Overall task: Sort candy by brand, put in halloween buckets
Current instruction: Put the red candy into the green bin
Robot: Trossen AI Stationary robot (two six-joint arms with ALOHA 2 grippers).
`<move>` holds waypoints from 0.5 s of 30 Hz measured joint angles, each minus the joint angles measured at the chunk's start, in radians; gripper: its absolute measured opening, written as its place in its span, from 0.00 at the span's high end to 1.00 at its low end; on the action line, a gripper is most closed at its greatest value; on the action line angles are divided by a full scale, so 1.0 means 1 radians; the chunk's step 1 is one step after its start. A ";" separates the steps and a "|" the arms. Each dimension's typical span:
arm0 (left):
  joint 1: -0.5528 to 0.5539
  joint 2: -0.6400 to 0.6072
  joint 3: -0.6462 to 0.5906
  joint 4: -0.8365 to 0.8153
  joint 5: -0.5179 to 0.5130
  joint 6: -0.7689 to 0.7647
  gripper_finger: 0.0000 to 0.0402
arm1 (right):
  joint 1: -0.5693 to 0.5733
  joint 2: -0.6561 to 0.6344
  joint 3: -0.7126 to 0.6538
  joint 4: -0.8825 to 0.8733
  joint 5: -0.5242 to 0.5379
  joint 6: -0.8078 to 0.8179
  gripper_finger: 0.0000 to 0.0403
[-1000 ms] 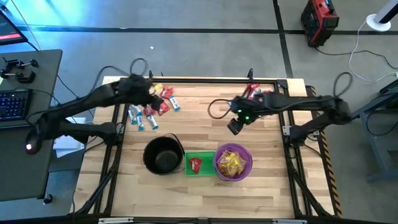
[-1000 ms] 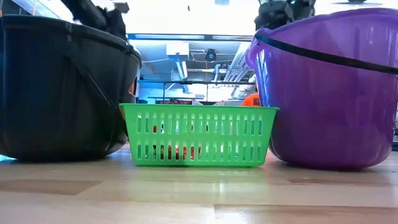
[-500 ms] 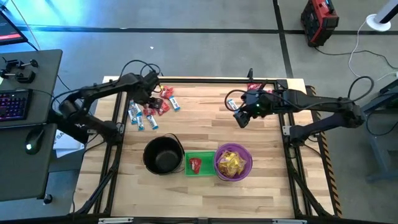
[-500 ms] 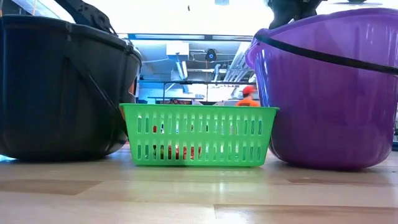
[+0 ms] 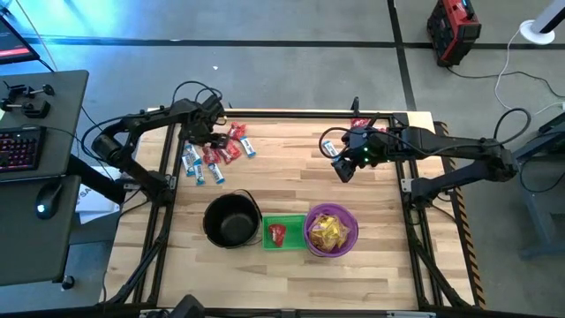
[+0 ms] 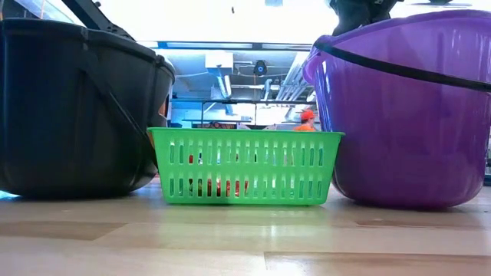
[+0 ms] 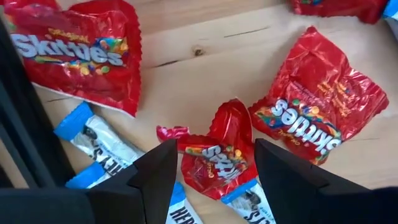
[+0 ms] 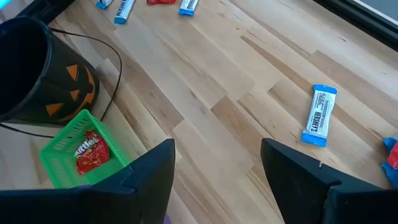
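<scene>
The left gripper [image 7: 211, 171] hangs spread over a crumpled red Skittles pack [image 7: 217, 155], seemingly lying lengthwise between its fingers. The right gripper [image 8: 217, 165], also spread, hovers empty above bare table [image 8: 205, 81].

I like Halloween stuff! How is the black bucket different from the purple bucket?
The black bucket looks empty inside; the purple bucket holds yellow-wrapped candy. The black bucket shows an orange pumpkin face in the right wrist view; no face shows on the purple bucket. The black bucket sits left of the green basket, the purple bucket right of it. Both are round and upright.
</scene>
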 joint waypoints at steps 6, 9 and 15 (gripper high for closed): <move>0.009 -0.001 -0.030 0.008 0.016 0.013 0.50 | 0.000 0.000 0.000 0.000 0.002 0.000 0.42; 0.016 0.000 -0.089 0.059 0.058 -0.006 0.51 | 0.000 0.000 0.000 0.000 0.004 0.000 0.42; 0.020 -0.005 -0.152 0.113 0.059 -0.019 0.54 | 0.000 0.000 0.000 0.000 0.025 0.001 0.42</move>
